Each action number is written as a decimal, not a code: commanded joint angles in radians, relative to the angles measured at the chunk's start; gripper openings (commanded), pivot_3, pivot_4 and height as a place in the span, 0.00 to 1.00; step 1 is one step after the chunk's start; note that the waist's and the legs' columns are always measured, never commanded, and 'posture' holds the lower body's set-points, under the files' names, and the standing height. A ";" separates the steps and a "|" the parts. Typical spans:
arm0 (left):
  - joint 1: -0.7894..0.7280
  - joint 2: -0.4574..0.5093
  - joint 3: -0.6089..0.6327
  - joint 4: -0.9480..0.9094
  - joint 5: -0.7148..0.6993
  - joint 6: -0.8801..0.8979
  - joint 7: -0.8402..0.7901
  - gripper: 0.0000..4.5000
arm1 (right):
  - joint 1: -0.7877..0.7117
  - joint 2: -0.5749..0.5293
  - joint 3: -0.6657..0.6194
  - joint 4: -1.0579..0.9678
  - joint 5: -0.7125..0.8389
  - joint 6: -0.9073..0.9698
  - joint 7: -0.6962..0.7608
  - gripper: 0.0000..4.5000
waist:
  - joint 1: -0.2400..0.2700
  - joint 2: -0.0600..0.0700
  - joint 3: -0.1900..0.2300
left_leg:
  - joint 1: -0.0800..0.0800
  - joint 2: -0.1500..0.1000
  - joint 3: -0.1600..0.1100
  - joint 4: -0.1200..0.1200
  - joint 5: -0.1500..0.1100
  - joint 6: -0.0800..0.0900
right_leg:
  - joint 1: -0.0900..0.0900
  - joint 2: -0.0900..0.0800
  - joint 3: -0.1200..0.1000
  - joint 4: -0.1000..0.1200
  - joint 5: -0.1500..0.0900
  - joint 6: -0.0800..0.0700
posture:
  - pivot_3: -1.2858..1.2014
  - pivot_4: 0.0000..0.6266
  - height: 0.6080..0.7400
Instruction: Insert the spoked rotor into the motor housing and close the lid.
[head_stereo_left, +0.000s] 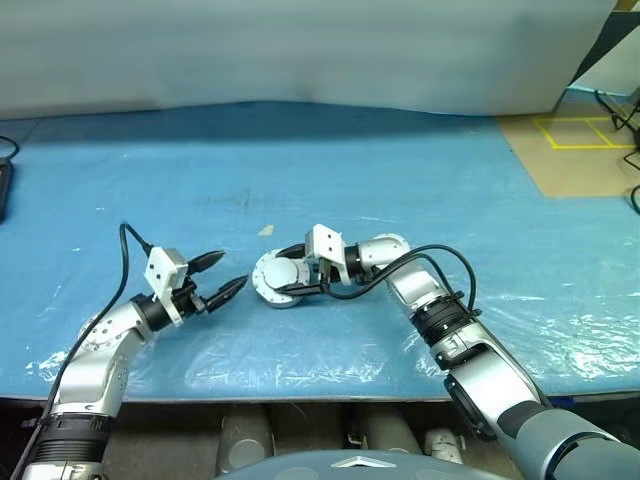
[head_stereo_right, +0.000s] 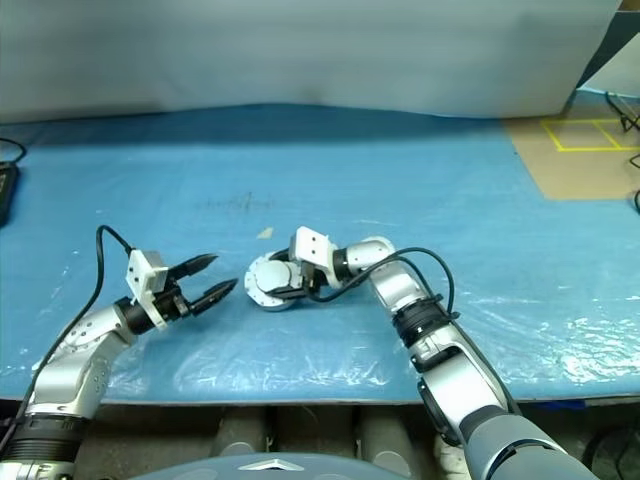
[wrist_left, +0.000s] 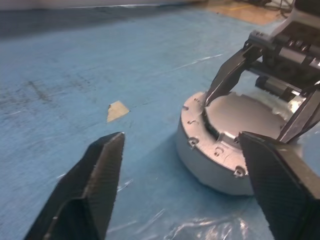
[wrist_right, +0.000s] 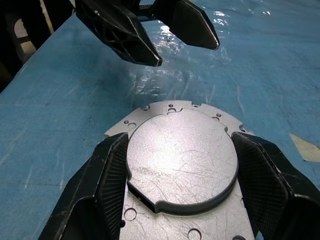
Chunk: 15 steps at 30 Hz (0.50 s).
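The right pincer (wrist_right: 182, 187) is pinching the lid (wrist_right: 182, 160) on the motor housing (wrist_left: 202, 150), while the left pincer (head_stereo_left: 222, 280) stands spread just beside it, above the bench (head_stereo_left: 300, 170).

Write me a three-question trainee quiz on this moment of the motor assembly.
1. True or false: the left tool holds the spoked rotor.
2. Pick one. The lid is: A) lying apart from the housing; B) seated on top of the motor housing; C) lifted in the air.
3. Which tool has its fingers on either side of the lid's raised round part?

Key: 1 false, it is open and empty, short of the housing. 2 B. 3 the right tool.
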 joint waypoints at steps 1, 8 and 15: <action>-0.009 0.000 0.002 -0.054 -0.037 0.042 -0.021 0.56 | 0.013 -0.020 0.023 0.041 -0.056 0.012 -0.022 0.65 | 0.000 0.000 0.000 | 0.000 0.000 0.000 0.000 0.000 0.000 | 0.000 0.000 0.000 0.000 0.000 0.000 | 0.52 0.24 1.00; -0.017 -0.001 -0.022 -0.054 -0.013 0.060 -0.041 0.01 | 0.014 -0.024 0.024 0.046 -0.060 0.005 -0.033 0.65 | 0.000 0.000 0.000 | 0.000 0.000 0.000 0.000 0.000 0.000 | 0.000 0.000 0.000 0.000 0.000 0.000 | 0.52 0.24 1.00; -0.031 0.002 -0.093 -0.022 0.077 0.034 -0.043 0.00 | 0.012 -0.023 0.024 0.051 -0.063 -0.002 -0.040 0.65 | -0.001 0.000 0.000 | 0.000 0.000 0.000 0.000 0.000 0.000 | 0.000 0.000 0.000 0.000 0.000 0.000 | 0.52 0.24 1.00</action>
